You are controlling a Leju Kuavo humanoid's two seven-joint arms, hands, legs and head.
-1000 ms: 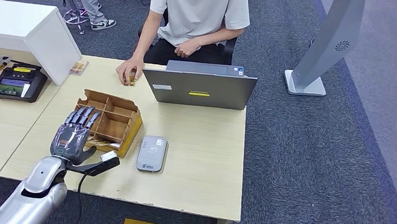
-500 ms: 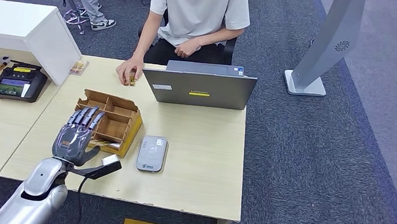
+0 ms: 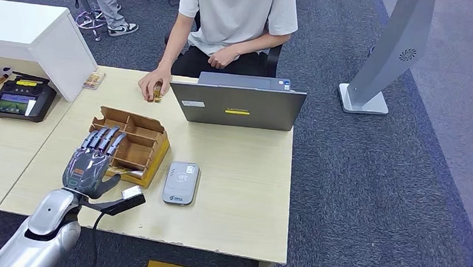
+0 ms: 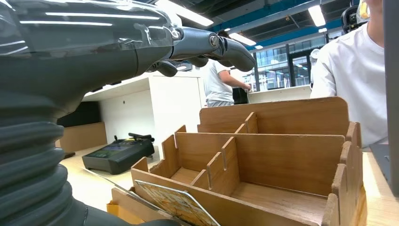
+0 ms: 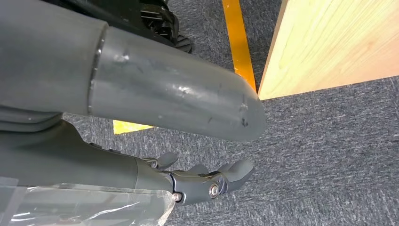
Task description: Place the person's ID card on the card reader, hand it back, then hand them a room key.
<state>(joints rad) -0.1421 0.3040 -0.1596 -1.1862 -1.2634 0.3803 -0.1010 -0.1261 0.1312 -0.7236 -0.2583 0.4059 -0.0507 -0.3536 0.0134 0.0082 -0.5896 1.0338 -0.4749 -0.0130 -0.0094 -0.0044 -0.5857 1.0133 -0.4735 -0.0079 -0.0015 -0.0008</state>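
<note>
The left hand (image 3: 90, 163) hovers flat over the wooden box (image 3: 132, 143), fingers spread, holding nothing. The grey card reader (image 3: 181, 183) lies beside the box. The right hand (image 5: 207, 181) hangs over carpet, empty. The laptop's (image 3: 237, 106) yellow label is too small to read.

We note the organiser (image 3: 129, 145) as raw, matt plywood; the table (image 3: 242, 191) as pale wood-grain laminate; the card reader (image 3: 181, 183) as smooth grey plastic; the floor (image 5: 329, 155) as rough grey carpet.
</note>
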